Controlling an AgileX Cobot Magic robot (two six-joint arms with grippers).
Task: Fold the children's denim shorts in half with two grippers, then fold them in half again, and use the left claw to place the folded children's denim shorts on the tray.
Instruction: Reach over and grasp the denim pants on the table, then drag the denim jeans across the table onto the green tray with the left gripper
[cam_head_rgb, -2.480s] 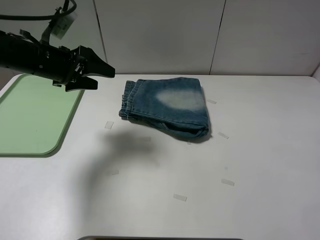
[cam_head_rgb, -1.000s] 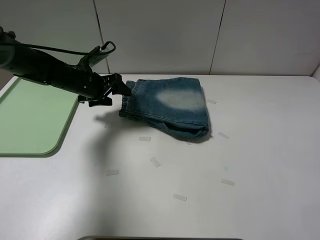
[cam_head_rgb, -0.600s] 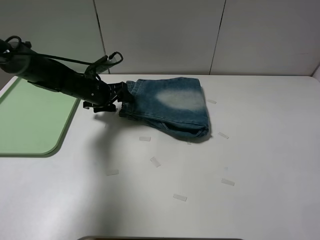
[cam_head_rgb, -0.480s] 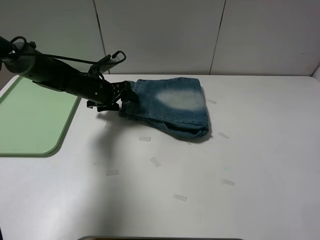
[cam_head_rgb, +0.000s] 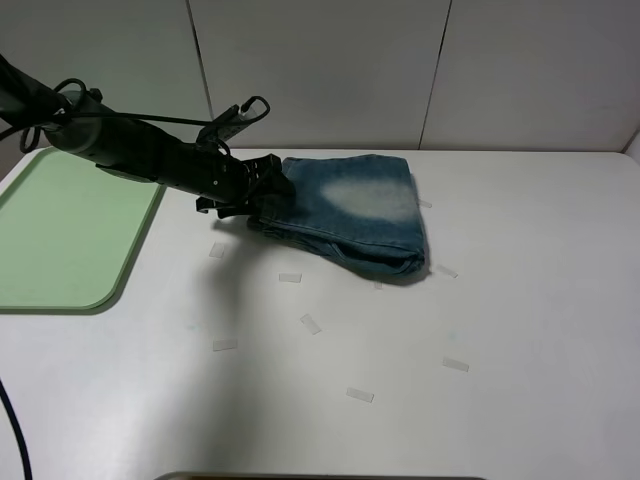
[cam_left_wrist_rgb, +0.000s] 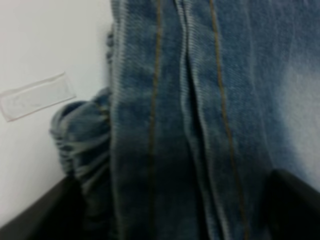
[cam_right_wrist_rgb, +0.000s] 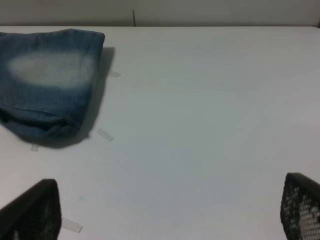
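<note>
Left claw (cam_head_rgb: 268, 190) is positioned at the waistband end of the children's denim shorts (cam_head_rgb: 350, 212), with its black fingers (cam_left_wrist_rgb: 45, 212) one on each side of the gathered elastic edge. In the left wrist view the denim fills the gap between the two fingers, which stand apart around the stacked layers; whether the pads are pressing the fabric cannot be told. Its arm (cam_head_rgb: 130, 155) reaches in above the far corner of the tray (cam_head_rgb: 60, 235), with a dark cable loop (cam_head_rgb: 245, 110) standing up just behind the wrist.

Shorts condition: folded into a compact, roughly square bundle lying flat on the white table (cam_head_rgb: 500, 330). A whitish worn patch (cam_head_rgb: 365, 195) faces upward. The waistband end faces the tray; the folded edge on the far side from the tray is rounded and thick.

Shorts position: beside the tray, apart from it, with bare table between. The pale green tray holds nothing visible.

Several small clear tape strips (cam_head_rgb: 290, 277) lie scattered on the table around the shorts, mostly on the side nearer the camera. One strip (cam_left_wrist_rgb: 37, 96) lies just beside the waistband.

Right gripper (cam_right_wrist_rgb: 165, 210): only its two fingertips show in the right wrist view, set wide apart with nothing between them, above bare table well apart from the shorts (cam_right_wrist_rgb: 50, 80).
</note>
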